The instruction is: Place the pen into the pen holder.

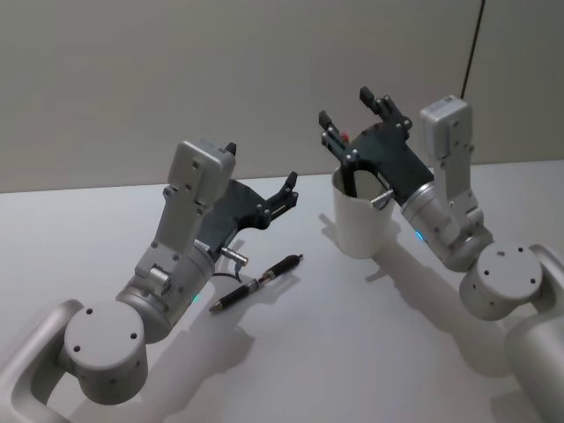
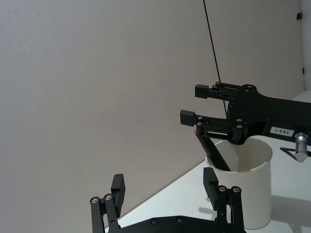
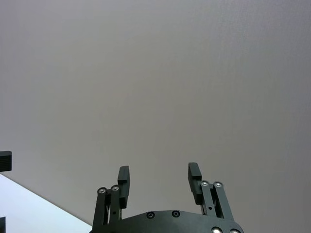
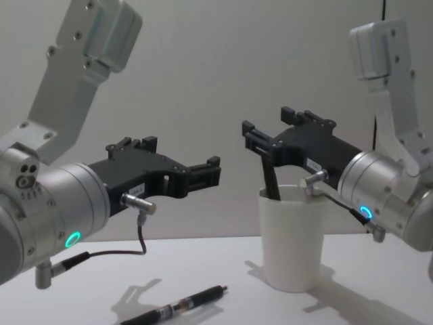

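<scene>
Plain grey wall behind a white desk (image 1: 352, 352). The pen holder (image 1: 363, 225) stands on the robot's right side, with a dark pen (image 2: 216, 155) leaning inside against its rim. The right gripper (image 3: 159, 172) hovers just above, jaws apart and empty, so the lean alone supports that pen. A 2nd pen (image 1: 257, 284) lies flat on the desk below the raised left gripper (image 2: 164, 180), which is spread wide, holds nothing and is probably poised for pickup.

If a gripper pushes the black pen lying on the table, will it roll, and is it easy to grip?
The pen looks round and slim, lying flat on the smooth table, so a sideways push would probably roll it. Its straight body seems stiff and should lift without bending. The glossy barrel might slip in the open left gripper raised above the table.
</scene>
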### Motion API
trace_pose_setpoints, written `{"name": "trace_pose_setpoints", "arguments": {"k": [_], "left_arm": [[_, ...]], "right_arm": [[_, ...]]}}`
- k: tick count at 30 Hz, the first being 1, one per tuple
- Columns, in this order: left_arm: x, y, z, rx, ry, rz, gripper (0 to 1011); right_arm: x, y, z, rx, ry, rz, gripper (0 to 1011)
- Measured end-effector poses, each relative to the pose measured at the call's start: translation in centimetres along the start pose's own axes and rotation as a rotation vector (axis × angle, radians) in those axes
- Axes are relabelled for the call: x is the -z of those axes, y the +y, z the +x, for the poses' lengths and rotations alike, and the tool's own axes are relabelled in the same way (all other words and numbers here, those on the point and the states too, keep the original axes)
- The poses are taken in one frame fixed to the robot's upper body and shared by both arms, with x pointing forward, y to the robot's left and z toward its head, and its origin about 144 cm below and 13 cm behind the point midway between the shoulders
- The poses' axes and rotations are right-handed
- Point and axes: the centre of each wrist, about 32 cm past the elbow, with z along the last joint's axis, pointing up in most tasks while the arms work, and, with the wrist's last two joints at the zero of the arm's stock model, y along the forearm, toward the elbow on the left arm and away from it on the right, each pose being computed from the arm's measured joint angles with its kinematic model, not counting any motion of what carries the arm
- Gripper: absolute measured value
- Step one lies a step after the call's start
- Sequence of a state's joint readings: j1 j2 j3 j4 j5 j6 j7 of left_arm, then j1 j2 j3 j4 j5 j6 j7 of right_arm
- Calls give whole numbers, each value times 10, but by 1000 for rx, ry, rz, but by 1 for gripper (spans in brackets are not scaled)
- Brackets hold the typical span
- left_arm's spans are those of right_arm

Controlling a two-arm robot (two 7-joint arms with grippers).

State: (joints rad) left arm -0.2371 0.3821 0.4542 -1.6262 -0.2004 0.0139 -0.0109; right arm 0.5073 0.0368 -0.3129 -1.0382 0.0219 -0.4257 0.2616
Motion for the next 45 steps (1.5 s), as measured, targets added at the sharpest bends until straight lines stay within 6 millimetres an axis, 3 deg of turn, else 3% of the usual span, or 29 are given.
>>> {"name": "trace_pose_setpoints", "arguments": {"k": [10,19,28,39,45], "left_arm": [[0,0,0,0,0,0,1001],[0,0,0,0,0,0,1001],[0,0,0,0,0,0,1001],[0,0,0,0,0,0,1001],[0,0,0,0,0,0,1001]], "right_arm": [[-5,0,3,12,9,4,1000],[-23,-5,12,63,36,14,1001],[-44,-25,20,136,68,-3,1001],[-46,-34,20,152,76,-18,1001],[-46,-49,20,166,88,-48,1001]]}}
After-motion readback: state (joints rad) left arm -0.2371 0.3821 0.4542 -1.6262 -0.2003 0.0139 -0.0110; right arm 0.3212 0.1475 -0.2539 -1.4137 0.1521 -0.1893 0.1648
